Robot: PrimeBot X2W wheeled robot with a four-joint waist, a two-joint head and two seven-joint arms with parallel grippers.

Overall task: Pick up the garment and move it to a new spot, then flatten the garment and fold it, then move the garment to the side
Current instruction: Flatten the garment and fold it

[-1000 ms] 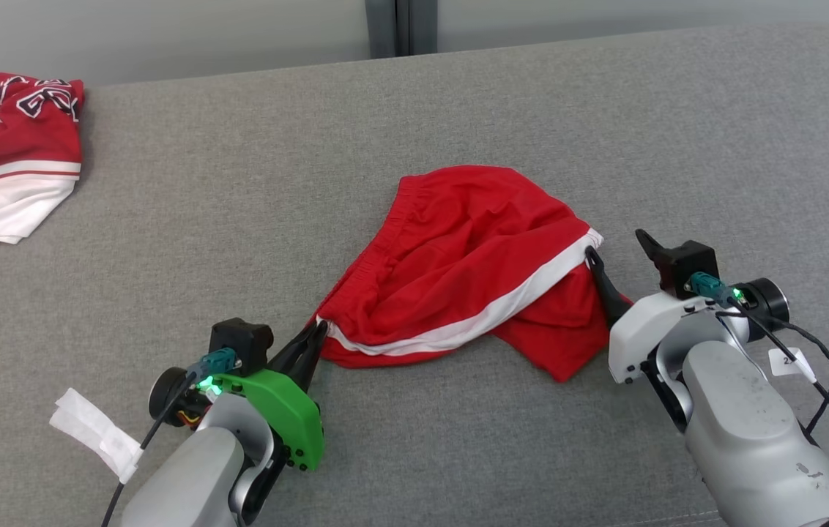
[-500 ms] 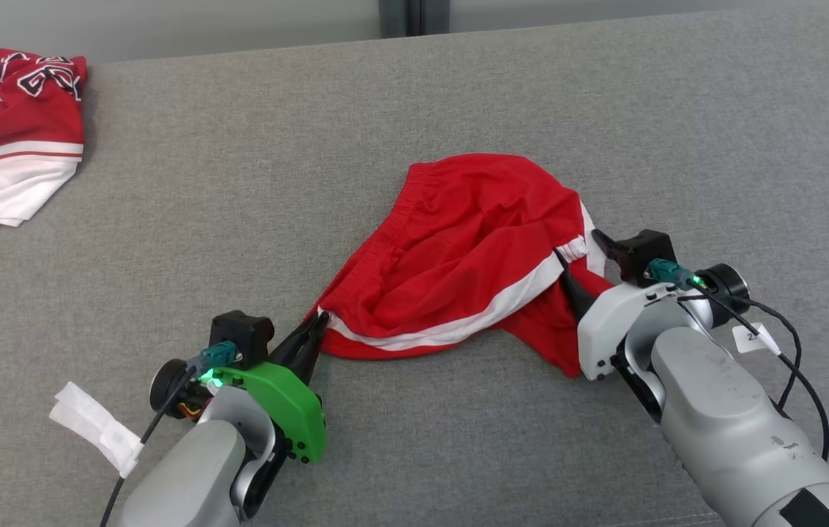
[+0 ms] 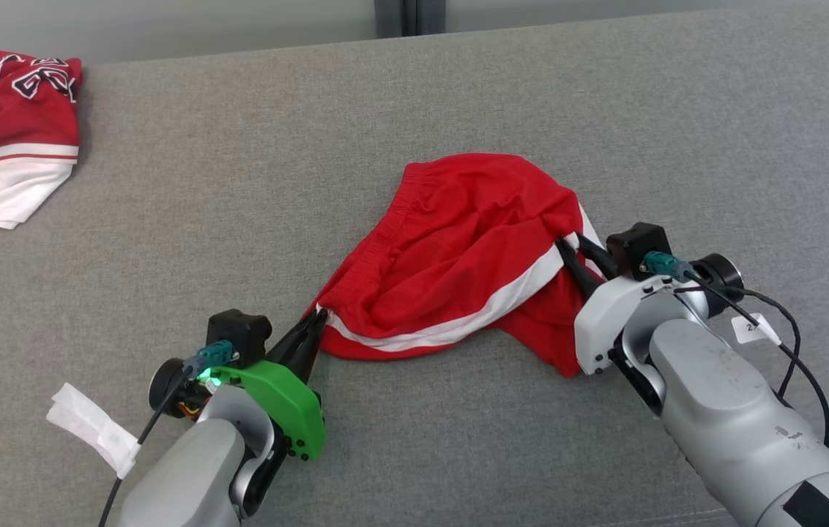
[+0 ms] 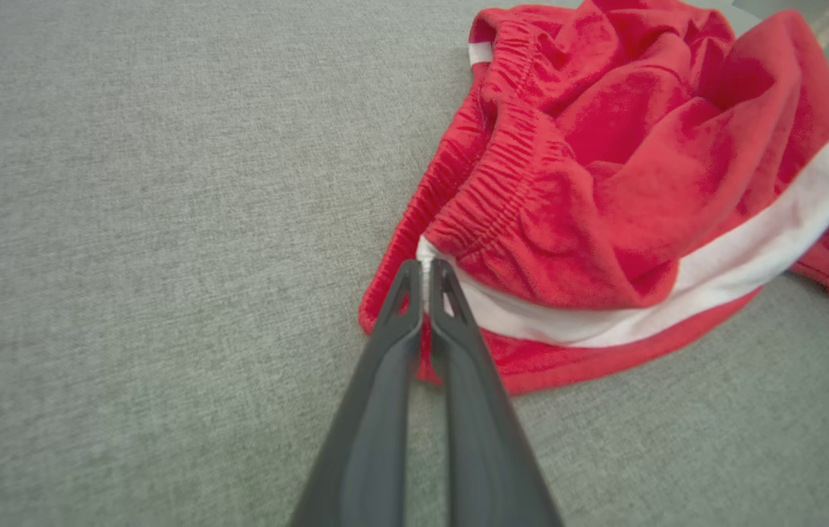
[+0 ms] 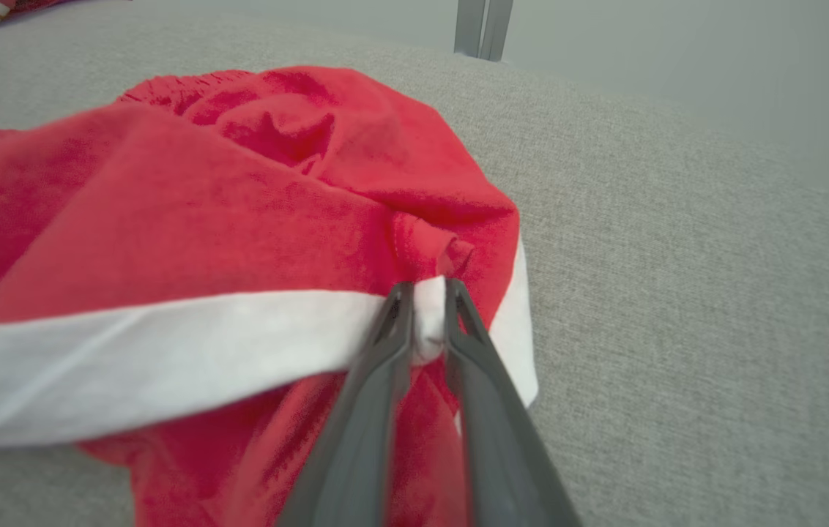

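The garment (image 3: 458, 256) is a pair of red shorts with a white side stripe, lying crumpled mid-surface on grey fabric. My left gripper (image 3: 319, 318) is shut on the garment's near-left corner, where the elastic waistband meets the stripe; the left wrist view shows the garment (image 4: 605, 190) pinched between the left gripper's (image 4: 425, 272) tips. My right gripper (image 3: 568, 245) is closing on the white stripe at the garment's right edge. In the right wrist view, a fold of white cloth bunches between the right gripper's (image 5: 425, 293) fingers, and the garment (image 5: 187, 219) rises to the left.
A second red and white garment (image 3: 8, 132) with black lettering lies at the far left of the grey cushioned surface (image 3: 239, 146). A white tag (image 3: 88, 428) hangs by my left wrist. A dark post (image 3: 407, 16) stands behind the back edge.
My right gripper moved left onto the garment's right edge and began closing on the white stripe, bunching the cloth. The left gripper kept its hold. The camera shifted slightly.
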